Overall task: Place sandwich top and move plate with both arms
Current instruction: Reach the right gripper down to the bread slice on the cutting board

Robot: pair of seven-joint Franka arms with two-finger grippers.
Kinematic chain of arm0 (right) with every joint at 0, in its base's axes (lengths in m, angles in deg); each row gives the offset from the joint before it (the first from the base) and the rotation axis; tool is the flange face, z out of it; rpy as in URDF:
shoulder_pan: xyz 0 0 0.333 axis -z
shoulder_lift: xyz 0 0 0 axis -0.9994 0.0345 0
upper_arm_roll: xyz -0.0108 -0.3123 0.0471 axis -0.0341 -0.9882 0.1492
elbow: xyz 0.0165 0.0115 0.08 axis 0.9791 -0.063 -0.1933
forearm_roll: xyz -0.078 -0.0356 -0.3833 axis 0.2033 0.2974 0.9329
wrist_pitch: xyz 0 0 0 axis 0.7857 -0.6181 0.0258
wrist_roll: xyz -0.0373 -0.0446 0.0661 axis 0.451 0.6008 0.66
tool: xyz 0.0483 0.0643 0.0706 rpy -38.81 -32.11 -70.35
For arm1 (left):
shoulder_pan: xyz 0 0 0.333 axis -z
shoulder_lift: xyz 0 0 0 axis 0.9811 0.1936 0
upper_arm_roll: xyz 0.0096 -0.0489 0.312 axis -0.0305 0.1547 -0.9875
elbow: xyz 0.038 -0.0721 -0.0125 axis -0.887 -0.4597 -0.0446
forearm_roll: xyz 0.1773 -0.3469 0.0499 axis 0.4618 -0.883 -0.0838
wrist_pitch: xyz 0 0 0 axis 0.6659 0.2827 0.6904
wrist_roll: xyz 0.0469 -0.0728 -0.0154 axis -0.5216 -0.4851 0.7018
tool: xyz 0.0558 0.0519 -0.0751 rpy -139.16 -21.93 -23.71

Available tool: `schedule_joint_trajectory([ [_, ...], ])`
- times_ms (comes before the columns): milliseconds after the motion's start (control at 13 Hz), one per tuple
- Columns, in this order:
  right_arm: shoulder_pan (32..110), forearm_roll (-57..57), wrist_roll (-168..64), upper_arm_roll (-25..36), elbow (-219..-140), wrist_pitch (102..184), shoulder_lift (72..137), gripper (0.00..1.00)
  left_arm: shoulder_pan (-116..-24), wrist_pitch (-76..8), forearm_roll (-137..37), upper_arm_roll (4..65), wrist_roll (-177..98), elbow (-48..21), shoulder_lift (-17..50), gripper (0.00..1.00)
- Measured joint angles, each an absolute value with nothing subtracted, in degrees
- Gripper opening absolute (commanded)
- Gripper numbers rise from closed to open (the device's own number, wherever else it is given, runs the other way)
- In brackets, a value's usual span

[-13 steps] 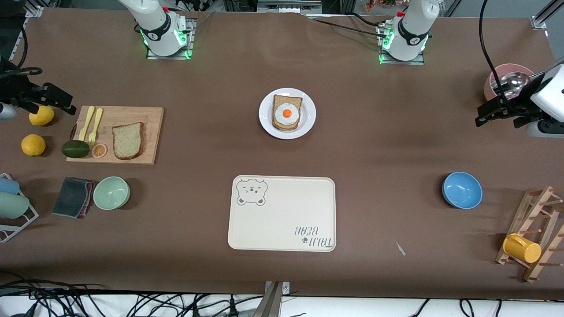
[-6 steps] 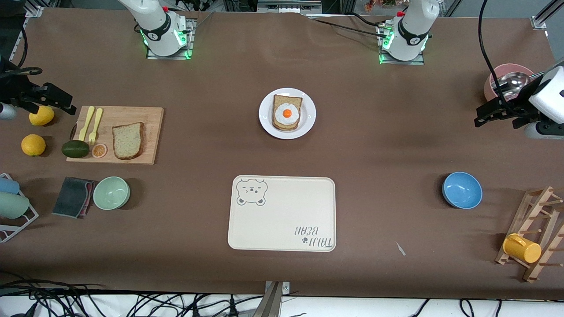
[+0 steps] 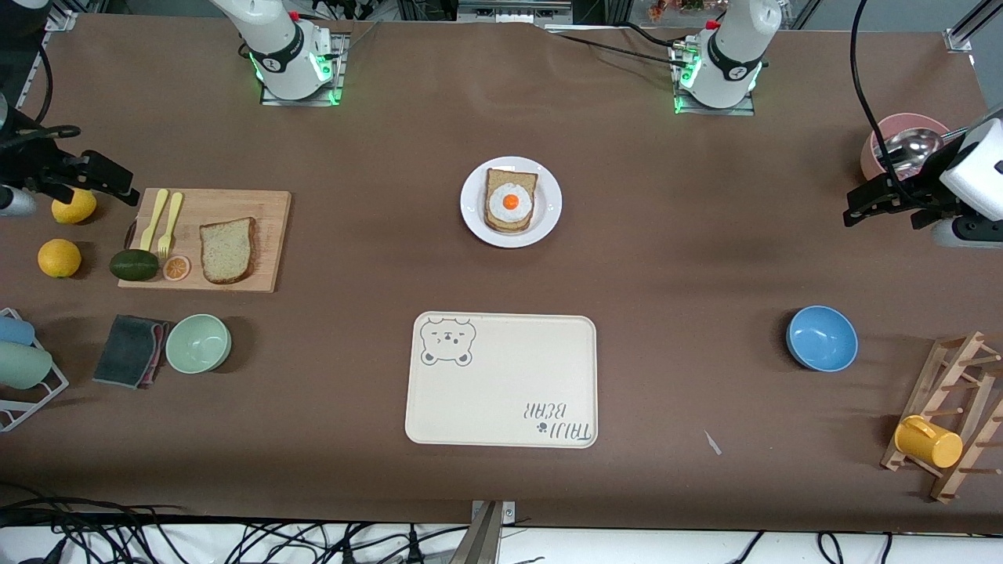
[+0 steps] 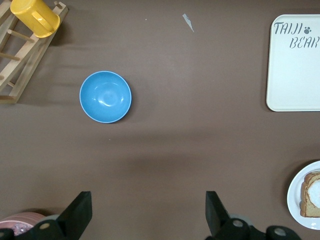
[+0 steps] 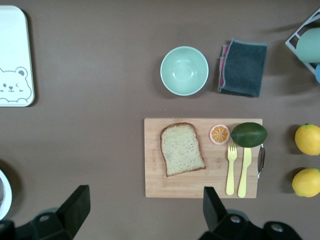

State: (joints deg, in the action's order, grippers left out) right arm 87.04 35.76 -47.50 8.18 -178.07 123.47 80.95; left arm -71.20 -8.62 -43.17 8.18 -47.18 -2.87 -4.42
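Sandwich top (image 3: pixel 227 251) lay on the cutting board (image 3: pixel 266 235); plate (image 3: pixel 548 223) sat mid-tabletop. Right claw (image 5: pixel 142 210) and left claw (image 4: pixel 147 215) hung spread, empty. Best approach: descend squarely, pinching the slice's crust edges.

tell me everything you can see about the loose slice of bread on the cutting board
The sandwich top is one light brown, speckled bread slice with a darker crust, squarish with one rounded end. It lies flat on the wooden cutting board, beside an orange slice, not touching it. No gripper touches it.
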Motion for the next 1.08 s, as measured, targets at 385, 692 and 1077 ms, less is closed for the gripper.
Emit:
schedule_joint_trajectory([
  [385,87.0,35.8,-47.5,8.2,-180.6,125.3,91.0,1.0,-71.2,-8.6,-43.2,8.2,-47.2,-2.9,-4.3,1.0],
  [692,86.9,39.0,-47.2,8.2,-185.9,136.5,96.7,1.0,-71.2,-8.6,-43.2,8.2,-47.2,-2.9,-4.3,1.0],
  [1077,84.5,49.2,-35.1,8.5,-198.5,152.4,97.7,0.86,-71.2,-8.6,-43.2,8.2,-47.2,-2.9,-4.3,1.0],
])
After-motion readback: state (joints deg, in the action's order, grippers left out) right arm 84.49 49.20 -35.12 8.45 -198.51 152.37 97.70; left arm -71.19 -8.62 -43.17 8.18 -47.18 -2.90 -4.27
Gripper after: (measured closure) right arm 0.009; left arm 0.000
